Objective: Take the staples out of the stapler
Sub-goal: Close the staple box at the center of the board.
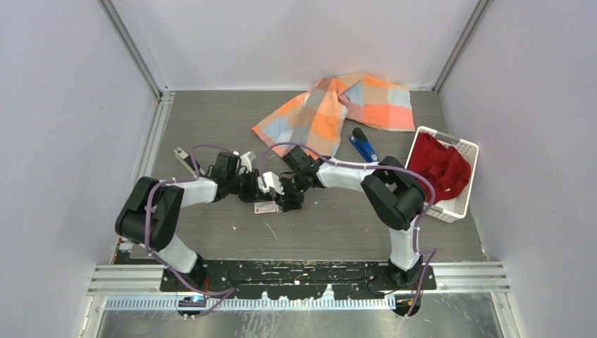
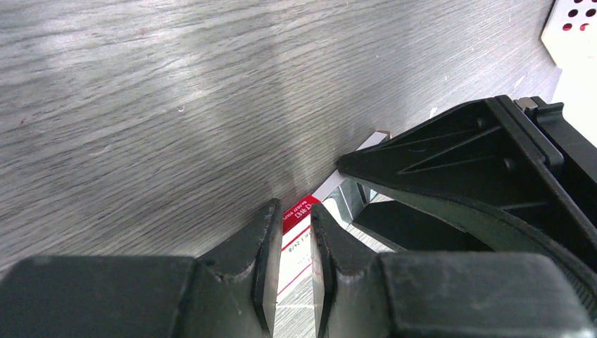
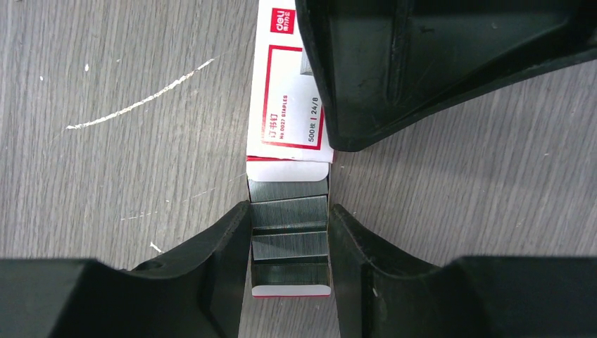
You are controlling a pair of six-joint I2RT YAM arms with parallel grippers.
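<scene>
The blue stapler lies on the table at the back right, beside the cloth, away from both grippers. A white-and-red staple box lies at the table's middle. In the right wrist view its tray is slid out of the sleeve and holds grey staple strips. My right gripper is shut on the tray's two sides. My left gripper has its fingers almost together, with only a narrow slit, and pinches the box sleeve between them, next to the right gripper.
An orange-and-blue checked cloth lies at the back. A white perforated basket with a red cloth stands at the right. A small grey object lies at the left. Walls close in on three sides.
</scene>
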